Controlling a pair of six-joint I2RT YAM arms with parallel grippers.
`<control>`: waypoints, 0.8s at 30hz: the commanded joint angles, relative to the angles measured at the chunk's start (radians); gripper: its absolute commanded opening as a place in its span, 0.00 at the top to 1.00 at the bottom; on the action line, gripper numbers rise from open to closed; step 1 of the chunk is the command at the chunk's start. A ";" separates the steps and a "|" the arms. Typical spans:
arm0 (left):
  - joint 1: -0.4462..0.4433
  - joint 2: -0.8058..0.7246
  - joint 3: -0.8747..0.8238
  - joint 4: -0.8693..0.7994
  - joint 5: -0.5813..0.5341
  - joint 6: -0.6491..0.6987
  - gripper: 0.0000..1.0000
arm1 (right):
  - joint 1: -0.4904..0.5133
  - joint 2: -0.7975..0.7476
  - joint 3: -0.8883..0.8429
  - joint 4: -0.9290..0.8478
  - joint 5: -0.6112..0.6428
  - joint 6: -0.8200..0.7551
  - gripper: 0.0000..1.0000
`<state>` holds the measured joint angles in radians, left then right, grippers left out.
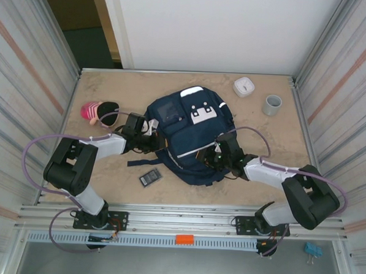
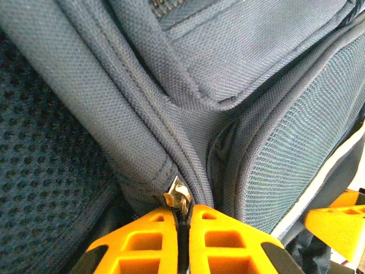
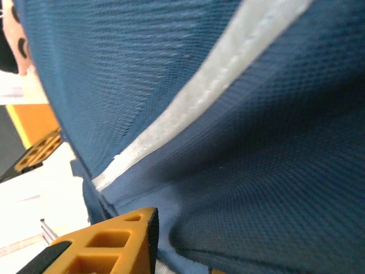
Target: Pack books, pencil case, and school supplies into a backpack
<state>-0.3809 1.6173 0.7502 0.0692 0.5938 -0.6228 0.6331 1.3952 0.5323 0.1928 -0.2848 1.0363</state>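
Note:
The navy backpack (image 1: 186,134) lies flat in the middle of the table, white patch up. My left gripper (image 1: 149,135) is at its left side; in the left wrist view the orange fingers (image 2: 222,240) are shut on the metal zipper pull (image 2: 179,198) at the seam of the backpack (image 2: 274,148). My right gripper (image 1: 215,153) is at the bag's right side, with its orange fingers still apart and closing at the backpack fabric. A black rectangle with a grey panel (image 1: 150,178) lies by the bag's near edge. The pink pencil case (image 1: 97,112) lies far left. The books are hidden.
A white round device (image 1: 244,87) and a grey cup (image 1: 272,105) stand at the back right. Metal walls (image 1: 32,86) close in the table on both sides. A loose strap (image 1: 143,162) trails from the bag toward the black rectangle.

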 commanded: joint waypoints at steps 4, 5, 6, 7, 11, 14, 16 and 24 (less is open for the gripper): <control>-0.036 -0.027 -0.035 -0.024 0.062 -0.018 0.91 | 0.034 0.032 -0.026 0.218 0.118 0.064 0.77; -0.039 -0.028 -0.037 -0.030 0.058 -0.016 0.91 | 0.035 0.030 -0.030 0.223 0.130 0.067 0.77; -0.041 -0.031 -0.038 -0.040 0.052 -0.011 0.91 | 0.036 0.028 -0.030 0.224 0.138 0.067 0.77; -0.046 -0.034 -0.041 -0.049 0.045 -0.007 0.91 | 0.034 0.026 -0.027 0.223 0.145 0.064 0.78; -0.064 -0.042 -0.061 -0.051 0.030 -0.017 0.89 | 0.031 0.037 0.006 0.209 0.150 0.047 0.78; -0.091 -0.037 -0.071 -0.024 0.034 -0.040 0.88 | 0.031 0.065 0.029 0.223 0.143 0.049 0.78; -0.114 -0.034 -0.071 -0.014 0.034 -0.049 0.87 | 0.034 0.081 0.032 0.246 0.139 0.060 0.79; -0.151 -0.062 -0.091 -0.018 0.018 -0.069 0.83 | 0.007 0.069 0.057 0.197 0.134 0.016 0.79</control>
<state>-0.4683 1.5837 0.6937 0.1246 0.4755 -0.6807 0.6525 1.4593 0.5220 0.3027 -0.1761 1.0859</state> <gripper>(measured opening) 0.165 0.213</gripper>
